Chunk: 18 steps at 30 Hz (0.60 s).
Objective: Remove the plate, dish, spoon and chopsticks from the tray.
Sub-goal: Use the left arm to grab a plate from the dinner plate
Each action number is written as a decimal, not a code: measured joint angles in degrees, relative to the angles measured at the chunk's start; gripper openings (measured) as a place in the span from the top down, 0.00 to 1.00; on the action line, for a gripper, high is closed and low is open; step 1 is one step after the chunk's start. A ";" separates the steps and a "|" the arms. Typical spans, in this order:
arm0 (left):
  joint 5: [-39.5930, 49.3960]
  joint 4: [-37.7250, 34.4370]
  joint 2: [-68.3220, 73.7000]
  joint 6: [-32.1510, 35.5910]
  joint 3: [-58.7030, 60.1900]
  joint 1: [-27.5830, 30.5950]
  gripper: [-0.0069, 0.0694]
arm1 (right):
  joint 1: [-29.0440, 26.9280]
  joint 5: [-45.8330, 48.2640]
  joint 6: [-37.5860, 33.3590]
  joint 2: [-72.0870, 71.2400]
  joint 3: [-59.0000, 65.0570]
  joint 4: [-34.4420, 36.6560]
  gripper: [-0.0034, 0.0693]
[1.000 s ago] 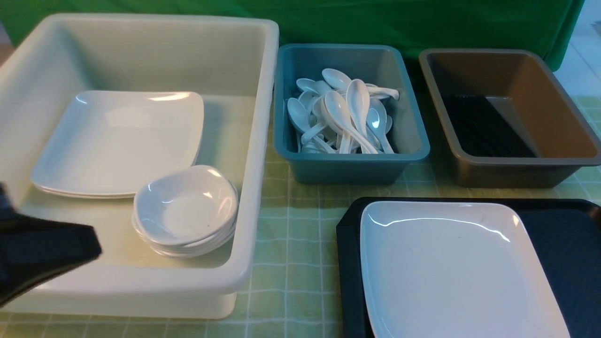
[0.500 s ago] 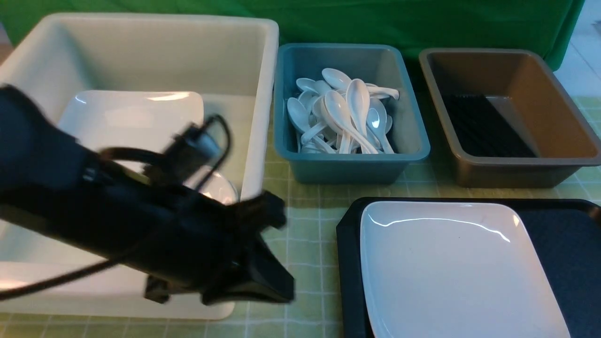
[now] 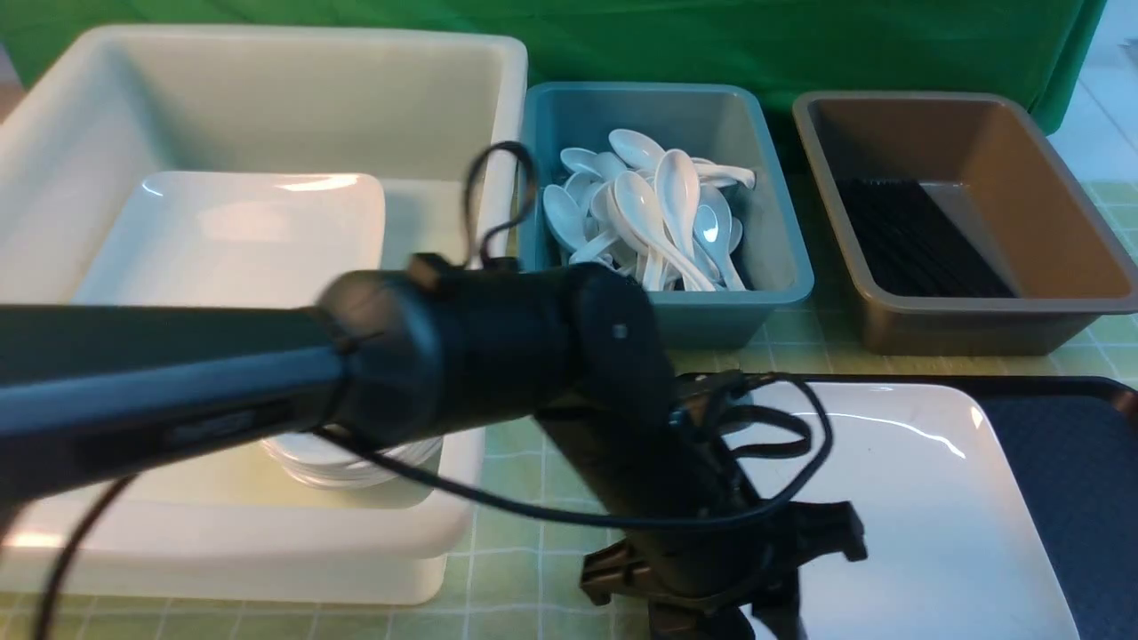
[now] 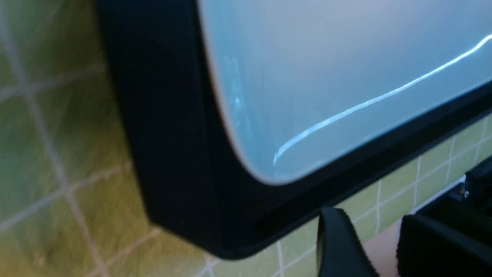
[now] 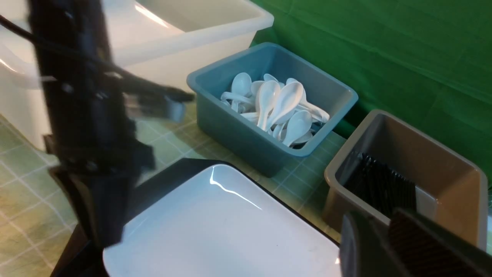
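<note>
The large white plate (image 3: 907,516) lies on the black tray (image 3: 1067,462) at the front right. My left gripper (image 3: 720,613) hangs low at the tray's left edge, beside the plate's near-left corner. In the left wrist view its gripper (image 4: 378,250) is open and empty, just off the tray's (image 4: 173,134) corner, with the plate (image 4: 326,77) beyond. My right gripper (image 5: 384,246) hovers above the tray's far right, jaws a narrow way apart, holding nothing. Spoons (image 3: 662,213), chopsticks (image 3: 916,240) and small dishes (image 3: 356,462) all sit in bins, off the tray.
A big white tub (image 3: 267,533) at the left holds stacked plates (image 3: 240,231) and the dishes. A teal bin (image 3: 738,320) with the spoons and a brown bin (image 3: 978,324) with the chopsticks stand behind the tray. The left arm stretches across the tub's front. Green checked cloth covers the table.
My left arm has swung from the far left, across the tub's front, down to the tray's left edge. Its jaws have gone from shut to open.
</note>
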 joint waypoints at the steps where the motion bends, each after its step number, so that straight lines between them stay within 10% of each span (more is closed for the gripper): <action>1: 0.29 0.17 0.66 -0.18 -0.45 0.00 0.58 | 0.00 0.00 0.00 0.00 0.00 0.00 0.81; 18: -1.86 11.33 4.59 -13.84 -1.34 -2.23 0.52 | 0.00 0.00 0.00 0.00 0.00 0.00 0.79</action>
